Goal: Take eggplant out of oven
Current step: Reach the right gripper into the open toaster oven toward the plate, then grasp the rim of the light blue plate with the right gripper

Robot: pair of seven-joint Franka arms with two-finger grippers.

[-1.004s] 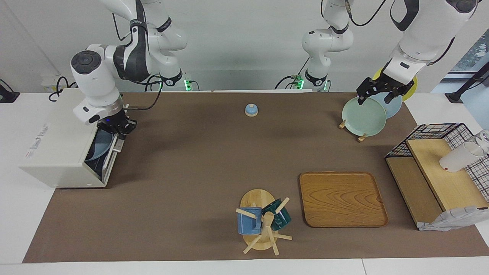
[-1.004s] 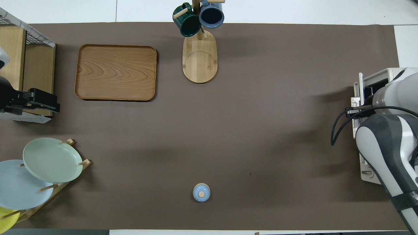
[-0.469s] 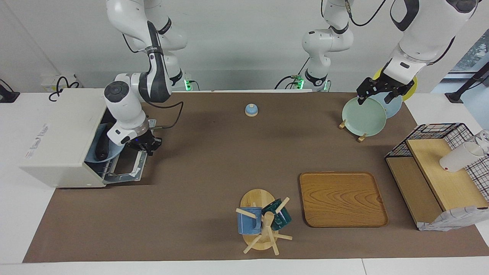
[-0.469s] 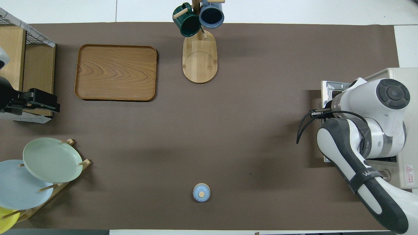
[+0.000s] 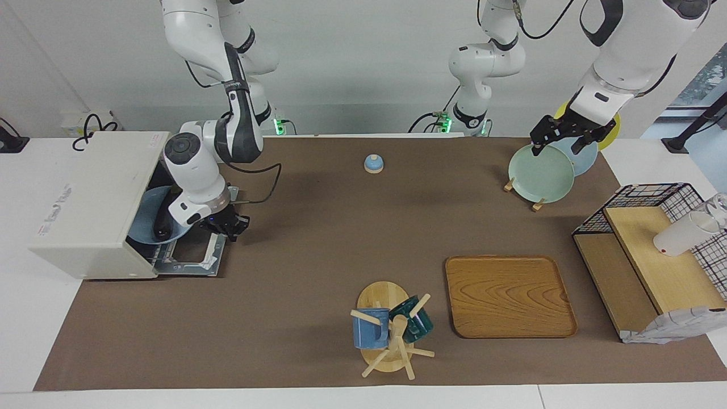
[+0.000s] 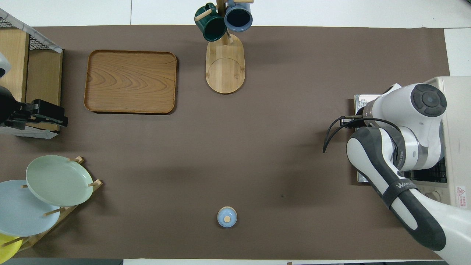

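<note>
The off-white oven (image 5: 91, 199) sits at the right arm's end of the table, its door (image 5: 187, 258) dropped flat onto the mat. Inside, the dark eggplant (image 5: 163, 221) lies on a blue plate (image 5: 142, 218). My right gripper (image 5: 227, 225) is shut and low at the door's outer handle edge; whether it grips the handle I cannot tell. In the overhead view the right arm covers the oven (image 6: 456, 110) mouth, so the eggplant is hidden there. My left gripper (image 5: 562, 138) waits open above the plate rack, holding nothing.
A plate rack (image 5: 539, 173) with green, blue and yellow plates is under the left gripper. A small blue bell (image 5: 374, 163), a wooden tray (image 5: 508, 295), a mug tree (image 5: 392, 335) and a wire basket shelf (image 5: 653, 255) with a white cup (image 5: 681, 234) also stand on the mat.
The oven door went from nearly upright to lying flat, with the right gripper following its handle edge down and outward. The eggplant came into view. The left arm stayed still.
</note>
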